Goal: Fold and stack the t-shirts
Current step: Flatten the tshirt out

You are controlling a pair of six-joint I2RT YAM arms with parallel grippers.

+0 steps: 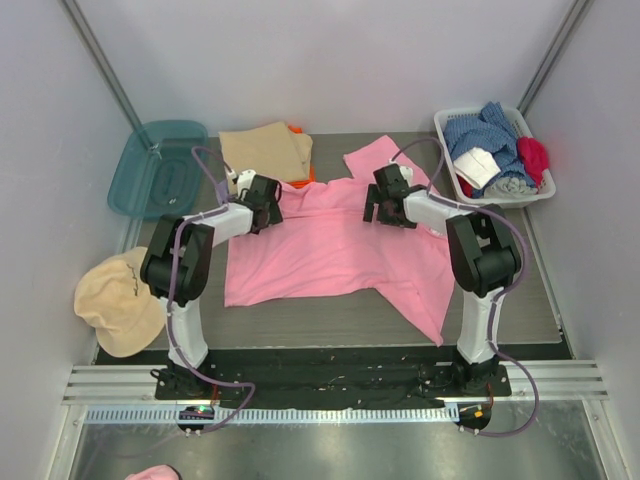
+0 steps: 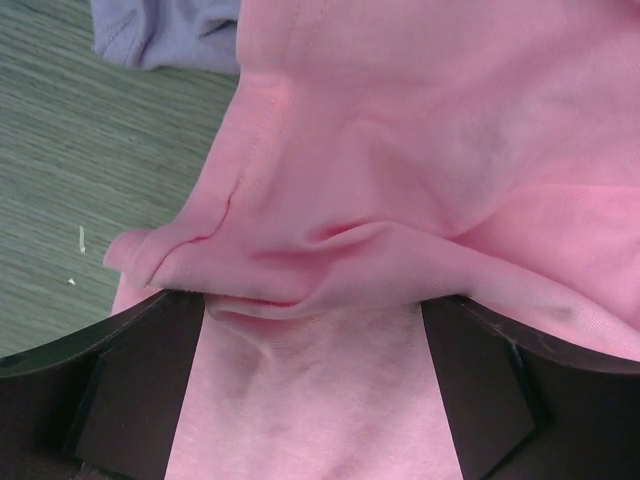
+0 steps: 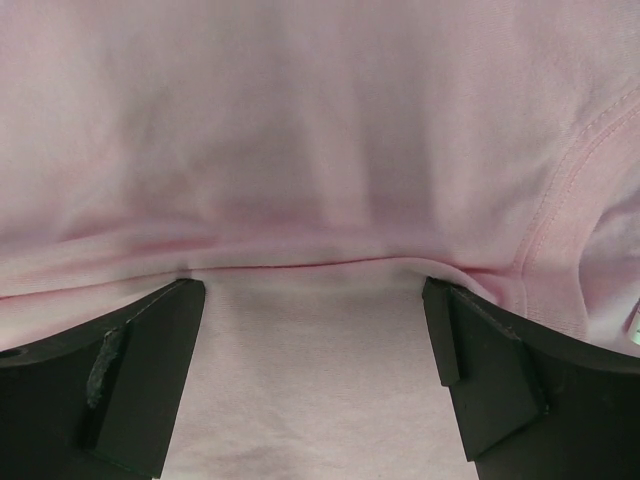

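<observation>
Pink shirt (image 1: 320, 245): it lies spread in the middle of the table (image 1: 330, 325), mostly flat. One sleeve points to the far side and a corner reaches the near right.
Fold: in both wrist views a raised ridge of the pink cloth runs across, just at the fingertips.
Left gripper (image 1: 268, 205): it is on the far left part of the pink shirt. The jaws are spread wide and released. In the left wrist view (image 2: 315, 310) the ridge rests against the fingers (image 2: 150, 370), not pinched.
Right gripper (image 1: 378, 205): it is on the far right part of the shirt, near the sleeve. The jaws are also wide apart (image 3: 315, 295) and nothing is clamped.
Tan shirt (image 1: 262, 150): folded, at the far edge, just beside the pink one.
Orange shirt (image 1: 306, 177): under the tan one, only its edge shows.
Lilac shirt (image 2: 165, 30): a corner shows in the left wrist view, touching the pink cloth.
Basket (image 1: 441, 128): far right, full of clothes.
Tub (image 1: 155, 170): teal plastic, far left.
Cap (image 1: 115, 300): tan, near left, on the table's edge.
</observation>
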